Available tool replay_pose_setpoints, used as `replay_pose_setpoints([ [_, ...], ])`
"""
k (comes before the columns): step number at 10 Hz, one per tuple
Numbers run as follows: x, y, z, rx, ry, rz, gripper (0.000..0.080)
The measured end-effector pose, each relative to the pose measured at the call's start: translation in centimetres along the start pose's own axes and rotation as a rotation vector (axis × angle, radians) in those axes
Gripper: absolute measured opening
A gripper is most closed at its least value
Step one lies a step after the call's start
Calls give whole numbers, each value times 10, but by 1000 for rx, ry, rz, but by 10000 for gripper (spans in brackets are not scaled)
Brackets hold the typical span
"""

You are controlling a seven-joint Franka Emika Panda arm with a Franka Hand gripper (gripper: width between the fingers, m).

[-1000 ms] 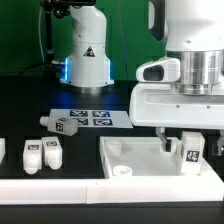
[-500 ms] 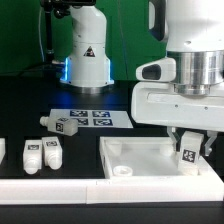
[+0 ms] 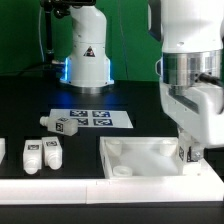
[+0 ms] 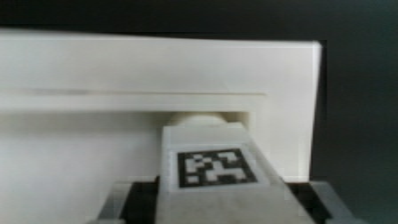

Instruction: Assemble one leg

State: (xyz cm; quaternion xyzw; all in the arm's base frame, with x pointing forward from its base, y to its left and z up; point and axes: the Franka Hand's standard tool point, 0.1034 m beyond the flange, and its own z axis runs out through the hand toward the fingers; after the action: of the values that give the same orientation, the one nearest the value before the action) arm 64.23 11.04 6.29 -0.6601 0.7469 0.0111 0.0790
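My gripper (image 3: 191,153) is shut on a white leg (image 3: 192,155) with a black-and-white tag on its side. It holds the leg upright over the right end of the large flat white panel (image 3: 140,157). In the wrist view the leg (image 4: 212,160) points at a corner of the panel (image 4: 107,110), its tip at a round hole there. The grey fingers (image 4: 128,205) press the leg from both sides. Other legs lie on the table: one by the marker board (image 3: 64,124), and a pair at the exterior view's left (image 3: 42,154).
The marker board (image 3: 92,118) lies flat behind the panel. My own arm's base (image 3: 86,60) with a blue light stands at the back. A white strip (image 3: 60,188) runs along the front edge.
The wrist has turned about its vertical axis and the leg has stayed at the same height.
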Motion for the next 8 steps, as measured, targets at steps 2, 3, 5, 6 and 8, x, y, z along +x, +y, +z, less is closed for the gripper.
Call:
replay_pose_setpoints([
  [2, -1, 0, 0, 3, 0, 23, 285],
  [3, -1, 0, 1, 3, 0, -19, 285],
  [5, -3, -4, -1, 29, 2, -285, 598],
  [6, -4, -5, -1, 39, 0, -506, 598],
  [8, 1, -3, 1, 23, -12, -675, 641],
])
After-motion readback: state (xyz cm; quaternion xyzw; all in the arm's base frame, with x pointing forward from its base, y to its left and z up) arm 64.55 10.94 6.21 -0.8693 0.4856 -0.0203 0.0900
